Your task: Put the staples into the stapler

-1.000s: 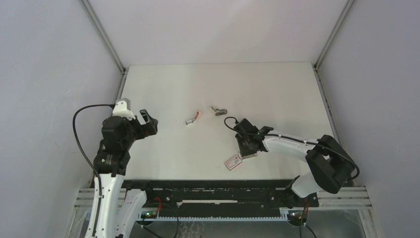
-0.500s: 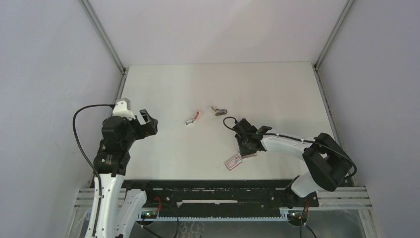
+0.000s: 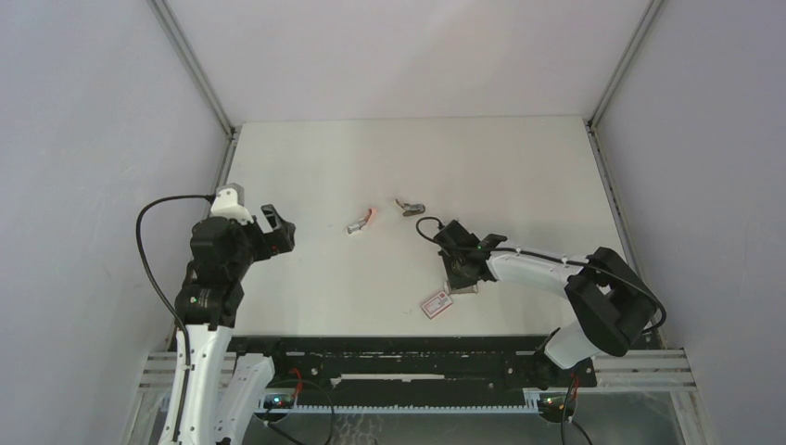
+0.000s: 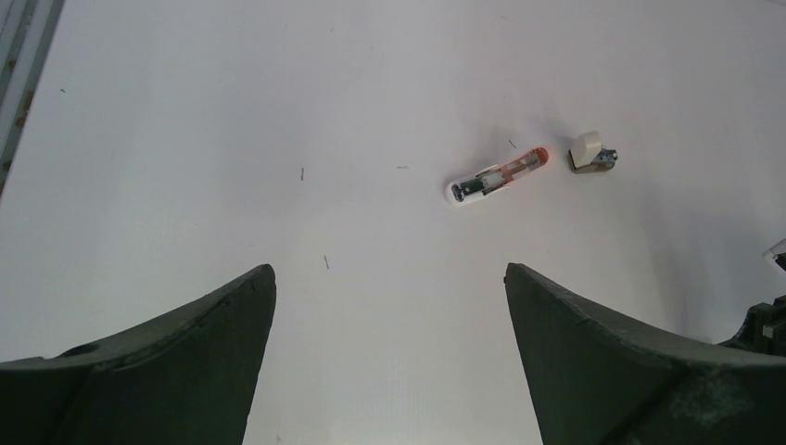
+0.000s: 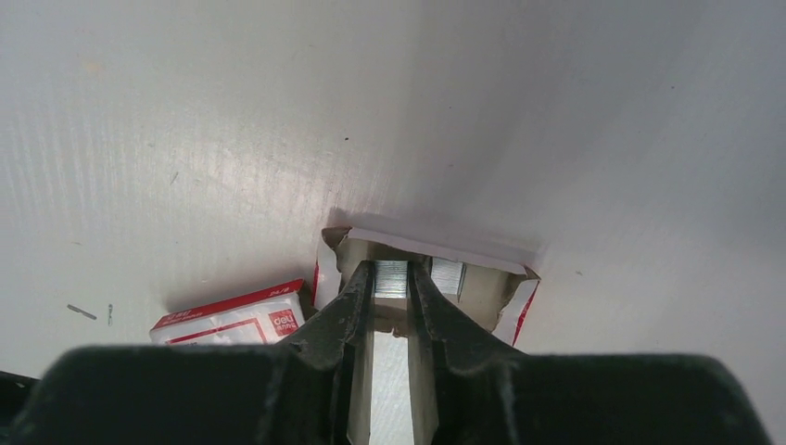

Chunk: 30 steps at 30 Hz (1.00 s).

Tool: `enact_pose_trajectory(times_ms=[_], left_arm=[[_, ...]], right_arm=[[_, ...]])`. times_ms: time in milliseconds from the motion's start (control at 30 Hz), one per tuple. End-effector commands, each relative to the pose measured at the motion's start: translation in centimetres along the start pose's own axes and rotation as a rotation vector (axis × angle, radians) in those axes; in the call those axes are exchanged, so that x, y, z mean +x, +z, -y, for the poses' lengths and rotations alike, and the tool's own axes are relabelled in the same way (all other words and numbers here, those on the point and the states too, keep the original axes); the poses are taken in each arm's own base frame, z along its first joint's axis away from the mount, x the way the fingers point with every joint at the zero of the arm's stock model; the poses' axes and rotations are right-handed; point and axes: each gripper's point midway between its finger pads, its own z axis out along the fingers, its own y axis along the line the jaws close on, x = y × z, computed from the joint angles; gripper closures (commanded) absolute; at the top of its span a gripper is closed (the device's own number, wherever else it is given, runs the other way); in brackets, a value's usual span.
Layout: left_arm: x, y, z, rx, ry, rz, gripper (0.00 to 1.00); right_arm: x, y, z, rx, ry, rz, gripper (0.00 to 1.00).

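Observation:
The staples (image 5: 390,280) are a silvery block in a pale cardboard tray (image 5: 484,298) with red edges. My right gripper (image 5: 391,269) reaches into the tray, its jaws shut on this block. A second block (image 5: 448,276) lies just to its right. In the top view the right gripper (image 3: 461,280) sits low over the tray at the table's front centre. The stapler (image 3: 409,206), small and dark grey, lies farther back; it also shows in the left wrist view (image 4: 590,153). My left gripper (image 3: 281,232) hangs open and empty at the left (image 4: 389,269).
The white sleeve with a red label (image 3: 436,303) lies just left of the tray (image 5: 232,315). A slim white and orange piece with metal inside (image 3: 361,221) lies left of the stapler (image 4: 496,178). Several loose staples dot the table (image 4: 325,262).
The right arm has edged slightly left over the tray. The left arm has not moved.

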Motion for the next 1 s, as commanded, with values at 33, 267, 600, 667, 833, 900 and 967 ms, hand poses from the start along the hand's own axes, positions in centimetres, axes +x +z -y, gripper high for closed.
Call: enact_pose_trajectory(times_ms=[33, 267, 600, 667, 833, 900, 967], left_arm=[[-0.3, 0.3, 0.9, 0.033, -0.08, 0.006, 0.05], [0.5, 4.2, 5.3, 0.23, -0.293, 0.067, 0.04], [2.8, 14.5, 7.4, 0.237, -0.257, -0.075, 0.05], [3.1, 16.3, 8.0, 0.253, -0.254, -0.108, 0.05], [4.1, 20.2, 9.0, 0.271, -0.242, -0.183, 0.06], [4.6, 21.4, 9.0, 0.267, -0.232, -0.206, 0.06], [5.6, 22.5, 8.9, 0.263, -0.22, -0.235, 0.06]], right_arm=[[-3.0, -2.9, -1.0, -0.046, 0.004, 0.115, 0.88], [-3.2, -5.0, -0.3, -0.092, 0.002, 0.172, 0.88], [-3.2, -5.7, 1.2, -0.165, 0.084, 0.237, 0.88], [-3.2, -5.9, 1.4, -0.167, 0.093, 0.247, 0.88], [-2.9, -5.9, 1.7, -0.172, 0.108, 0.249, 0.88], [-2.8, -6.0, 1.7, -0.175, 0.109, 0.252, 0.88], [-2.9, -6.1, 1.7, -0.177, 0.11, 0.256, 0.88]])
